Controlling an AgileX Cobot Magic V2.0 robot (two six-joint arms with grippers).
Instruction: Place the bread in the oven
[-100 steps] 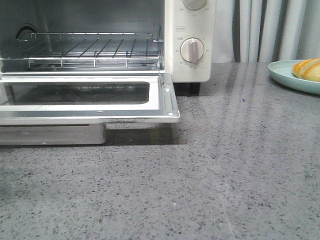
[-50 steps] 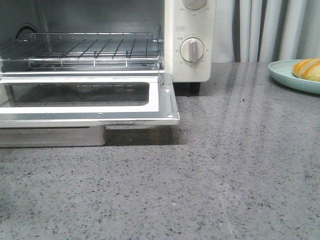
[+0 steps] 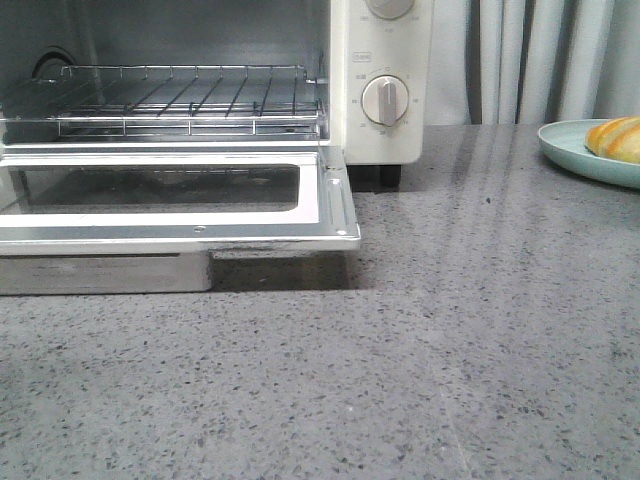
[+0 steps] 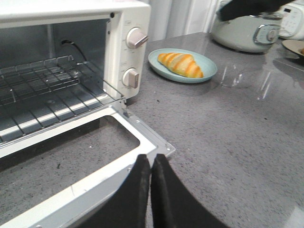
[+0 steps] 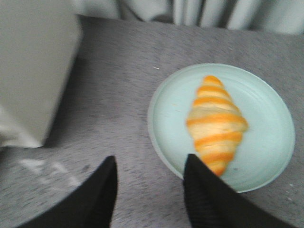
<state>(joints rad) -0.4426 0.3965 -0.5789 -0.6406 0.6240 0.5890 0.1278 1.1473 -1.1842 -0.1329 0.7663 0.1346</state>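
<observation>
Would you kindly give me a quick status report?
Left gripper shut, empty, over oven door. Right gripper open above bread on plate. Oven open, rack bare; counter between unobstructed.

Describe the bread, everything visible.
The bread is a croissant-shaped roll, golden-orange with paler cream bands across it, tapering to both ends. It looks whole and lies flat, roughly central on the pale teal plate, which sits on the grey speckled counter to the right of the open oven. Only the plate touches it; the right gripper, jaws open, is apart from it.
</observation>
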